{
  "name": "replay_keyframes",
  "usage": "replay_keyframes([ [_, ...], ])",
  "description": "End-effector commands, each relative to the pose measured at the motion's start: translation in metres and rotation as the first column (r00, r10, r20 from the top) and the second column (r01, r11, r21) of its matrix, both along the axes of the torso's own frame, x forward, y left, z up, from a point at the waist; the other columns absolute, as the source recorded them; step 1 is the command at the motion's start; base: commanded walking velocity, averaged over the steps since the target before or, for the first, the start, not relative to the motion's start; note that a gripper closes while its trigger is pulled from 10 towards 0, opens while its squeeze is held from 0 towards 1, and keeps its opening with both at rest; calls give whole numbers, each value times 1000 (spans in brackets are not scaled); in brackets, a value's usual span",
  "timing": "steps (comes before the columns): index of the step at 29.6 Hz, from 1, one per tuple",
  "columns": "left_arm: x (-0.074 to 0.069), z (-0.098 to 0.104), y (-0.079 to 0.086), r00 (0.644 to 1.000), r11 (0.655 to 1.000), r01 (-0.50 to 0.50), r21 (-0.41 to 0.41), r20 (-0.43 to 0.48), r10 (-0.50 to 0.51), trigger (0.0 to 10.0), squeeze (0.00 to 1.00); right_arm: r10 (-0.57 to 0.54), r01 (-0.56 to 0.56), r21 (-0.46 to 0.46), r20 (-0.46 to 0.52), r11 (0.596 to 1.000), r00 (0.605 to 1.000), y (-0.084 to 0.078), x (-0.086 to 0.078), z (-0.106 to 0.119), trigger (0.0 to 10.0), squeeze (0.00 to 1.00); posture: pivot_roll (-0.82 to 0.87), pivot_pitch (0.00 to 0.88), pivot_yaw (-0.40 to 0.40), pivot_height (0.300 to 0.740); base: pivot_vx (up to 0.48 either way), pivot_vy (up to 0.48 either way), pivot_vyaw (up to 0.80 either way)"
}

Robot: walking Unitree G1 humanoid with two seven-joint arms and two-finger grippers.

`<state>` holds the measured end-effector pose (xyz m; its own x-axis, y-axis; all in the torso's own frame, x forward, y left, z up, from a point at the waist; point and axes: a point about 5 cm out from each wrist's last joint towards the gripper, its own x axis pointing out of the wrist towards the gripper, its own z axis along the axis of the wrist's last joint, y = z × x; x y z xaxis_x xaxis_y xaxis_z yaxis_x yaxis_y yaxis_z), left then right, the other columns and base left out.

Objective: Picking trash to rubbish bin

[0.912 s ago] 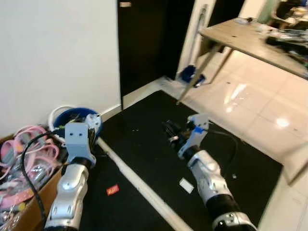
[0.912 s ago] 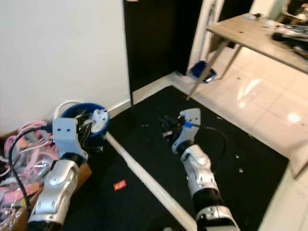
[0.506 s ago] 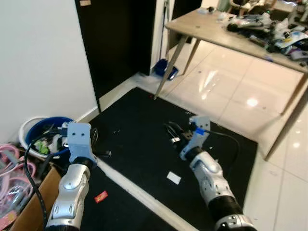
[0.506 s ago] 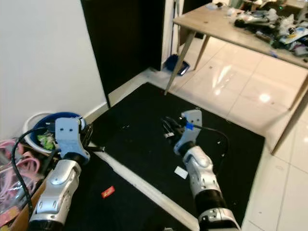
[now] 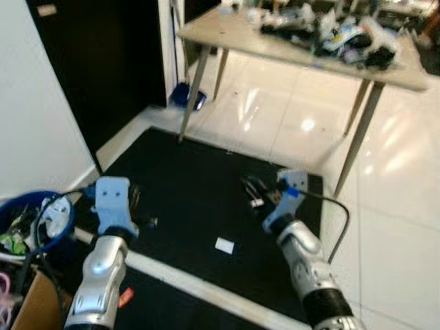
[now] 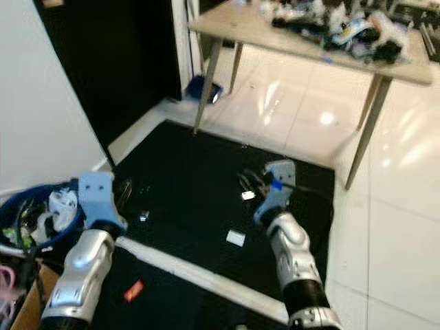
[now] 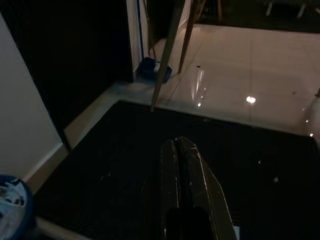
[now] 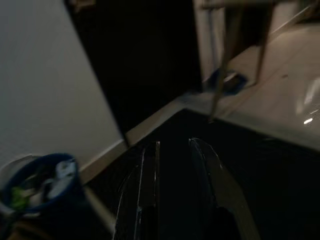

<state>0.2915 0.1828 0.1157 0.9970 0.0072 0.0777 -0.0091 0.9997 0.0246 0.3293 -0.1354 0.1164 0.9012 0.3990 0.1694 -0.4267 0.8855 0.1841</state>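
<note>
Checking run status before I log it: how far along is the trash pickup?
Done: the blue bin by the wall already holds trash. In hand: nothing; the left gripper is shut and empty, the right gripper open and empty, both held above the black mat. Left: a white scrap on the mat, a red scrap past the white strip, and small bits near the left arm.

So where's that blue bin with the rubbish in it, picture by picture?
Left eye view: blue bin at the far left edge, beside the left arm.
Right eye view: far left.
Left wrist view: bottom left corner.
Right wrist view: lower left.
Shared landmark: the white wall behind it.
</note>
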Motion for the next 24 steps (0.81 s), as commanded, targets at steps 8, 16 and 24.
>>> replay_keyframes([
  [8,-5,-9,3,999,1000,-1,9,-34,2,10000,0,-47,47,9,-33,999,998,-13,-15,-9,10000,0,3,74,-13,740,0,0,-633],
  [16,-7,-14,1,999,1000,14,-5,-50,-14,10000,0,-137,137,-1,-46,991,990,-30,-24,-9,10000,0,-13,51,-21,740,0,0,-622],
  [24,-4,-11,-2,999,1000,24,-3,-41,-24,10000,0,-239,237,-58,-51,970,970,-40,-21,-8,10000,0,-4,56,-36,740,0,0,-55],
])
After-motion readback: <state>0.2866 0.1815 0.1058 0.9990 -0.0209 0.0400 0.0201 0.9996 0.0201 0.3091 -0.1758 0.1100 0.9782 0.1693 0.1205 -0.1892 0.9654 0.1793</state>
